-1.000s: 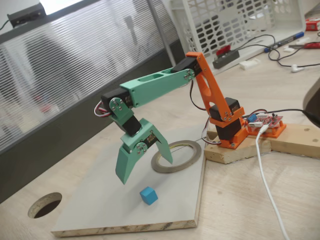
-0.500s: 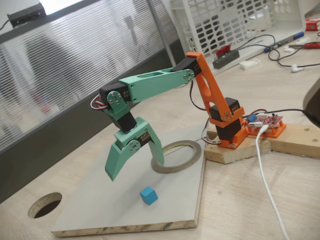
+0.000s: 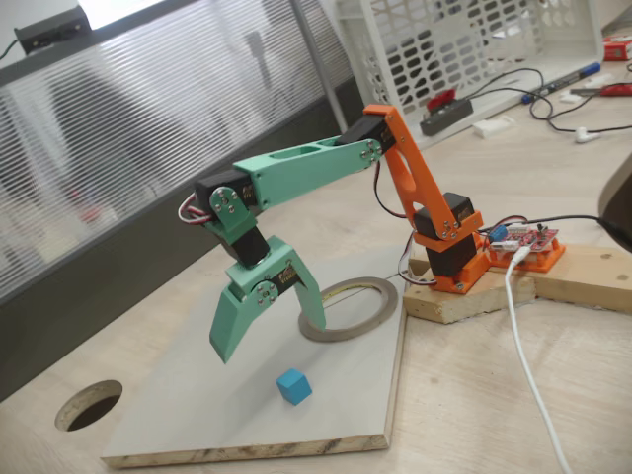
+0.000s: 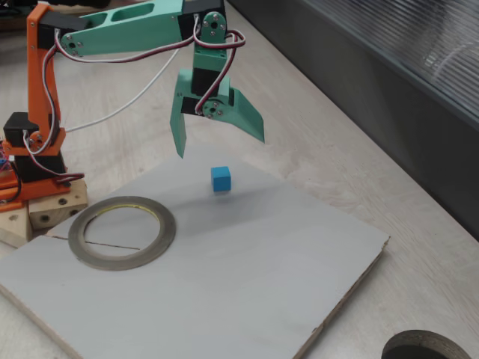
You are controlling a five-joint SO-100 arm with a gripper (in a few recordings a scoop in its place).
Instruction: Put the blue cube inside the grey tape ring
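Note:
The blue cube (image 3: 292,385) (image 4: 221,179) rests on the grey board, alone near its front in a fixed view. The grey tape ring (image 3: 348,308) (image 4: 122,232) lies flat on the same board, close to the arm's orange base. My green gripper (image 3: 269,338) (image 4: 221,144) hangs open above the board, jaws spread wide and pointing down. It hovers above the cube with a clear gap, nothing between the fingers. One fingertip (image 3: 316,321) overlaps the ring's near edge in the picture.
The grey board (image 3: 197,415) (image 4: 247,277) lies on a wooden table. A round dark hole (image 3: 89,405) (image 4: 426,348) sits in the table beyond the board's corner. The orange base (image 3: 449,252) stands on a wood block with a white cable (image 3: 528,365) trailing off.
The gripper swung left from over the ring side, then dipped slightly lower towards the board. Cube and ring have not moved.

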